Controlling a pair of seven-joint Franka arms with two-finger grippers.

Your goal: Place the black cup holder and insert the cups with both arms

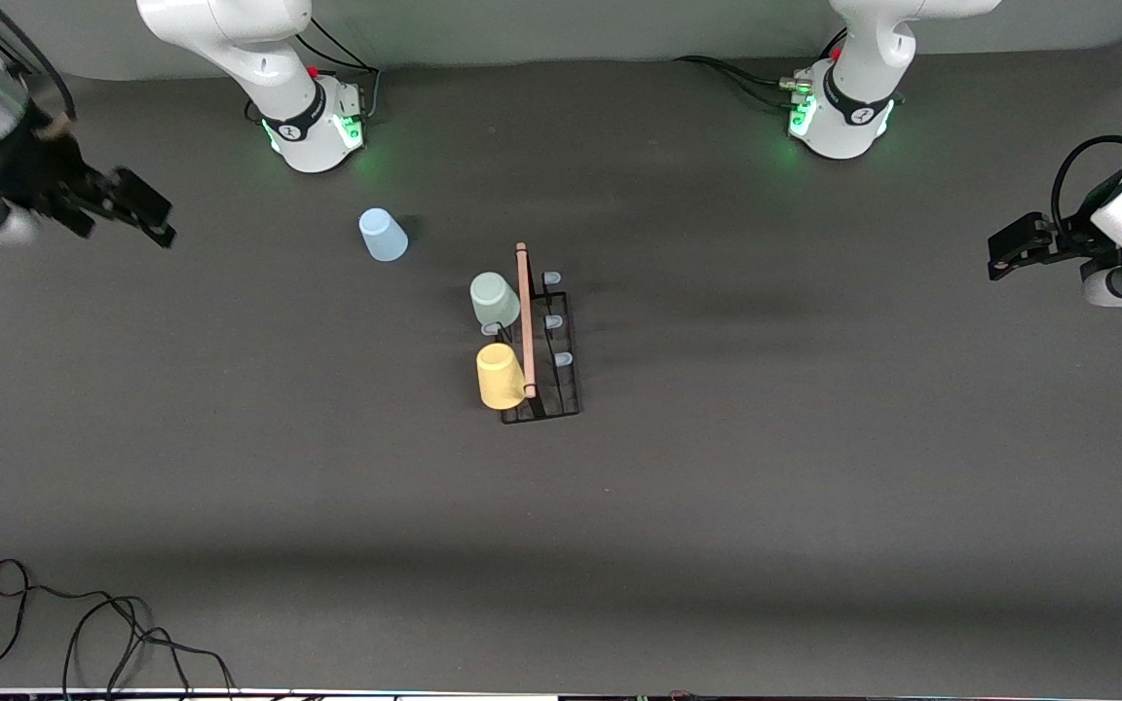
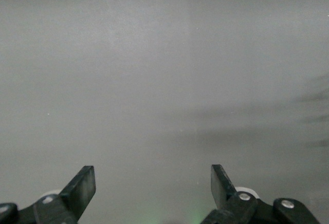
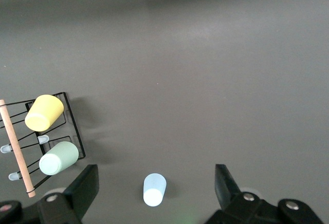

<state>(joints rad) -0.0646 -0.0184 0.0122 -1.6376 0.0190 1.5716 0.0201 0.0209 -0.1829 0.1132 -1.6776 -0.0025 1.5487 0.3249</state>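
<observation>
The black cup holder (image 1: 543,341) stands mid-counter, the yellow cup (image 1: 501,376) and pale green cup (image 1: 494,298) on pegs at its 9 o'clock side. The light blue cup (image 1: 383,235) sits at its 10 o'clock. The right gripper (image 1: 137,214) and left gripper (image 1: 1009,251) hang wide, empty, over the counter (image 1: 814,467) ends.

Dark grey table (image 1: 814,467) with items resting on it.
Rack (image 1: 553,360) mid-table; blue cup (image 1: 383,236) near the right arm's base; cables (image 1: 93,633) at the near edge.
</observation>
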